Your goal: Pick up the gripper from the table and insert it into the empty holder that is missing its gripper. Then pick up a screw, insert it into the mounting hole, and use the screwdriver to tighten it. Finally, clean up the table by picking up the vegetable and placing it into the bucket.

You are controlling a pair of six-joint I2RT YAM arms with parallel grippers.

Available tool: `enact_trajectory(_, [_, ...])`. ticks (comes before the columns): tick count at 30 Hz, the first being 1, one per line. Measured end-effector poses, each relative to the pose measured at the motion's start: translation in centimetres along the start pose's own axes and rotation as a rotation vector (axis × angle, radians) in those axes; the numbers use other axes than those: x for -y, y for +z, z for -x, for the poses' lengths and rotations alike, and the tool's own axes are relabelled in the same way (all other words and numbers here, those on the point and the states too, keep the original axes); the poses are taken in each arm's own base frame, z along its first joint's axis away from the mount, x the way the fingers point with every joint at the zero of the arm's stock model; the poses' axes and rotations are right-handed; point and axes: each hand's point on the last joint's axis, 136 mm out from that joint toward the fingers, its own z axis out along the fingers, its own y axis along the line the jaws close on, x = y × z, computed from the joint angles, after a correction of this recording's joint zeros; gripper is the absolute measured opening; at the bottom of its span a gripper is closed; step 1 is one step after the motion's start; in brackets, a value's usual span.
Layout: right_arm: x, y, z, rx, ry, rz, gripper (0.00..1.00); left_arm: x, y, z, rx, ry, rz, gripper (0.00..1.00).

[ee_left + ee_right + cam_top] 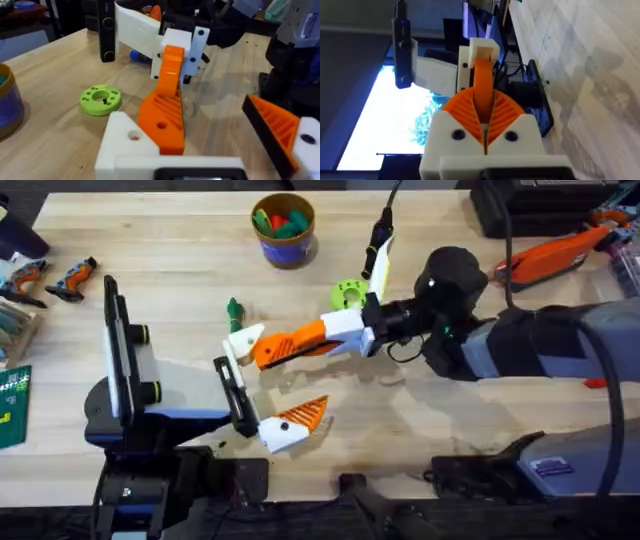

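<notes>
Right tool point(268, 350) clamps orange gripper point(165, 117), seemingly against holder point(125, 142).

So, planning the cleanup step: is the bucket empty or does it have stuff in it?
Not empty: the bucket holds red, green and orange toys.

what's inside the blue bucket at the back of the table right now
The bucket holds red, green and orange toy pieces lying below its rim. Its bottom is covered by them, so anything underneath cannot be seen.
</notes>
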Motion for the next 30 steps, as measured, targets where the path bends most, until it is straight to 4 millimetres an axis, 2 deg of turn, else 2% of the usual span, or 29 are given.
enact_trajectory(14, [-0.1, 0.2, 0.5, 0.022, -0.003, -0.004, 0.009, -0.1, 0.0, 0.0, 0.0, 0.001, 0.007, 0.985])
enact_trajectory(30, [0.0, 2.3, 2.5, -0.003, -0.005, -0.001, 0.009, -0.6, -0.1, 0.0, 0.001, 0.011, 0.036, 0.985])
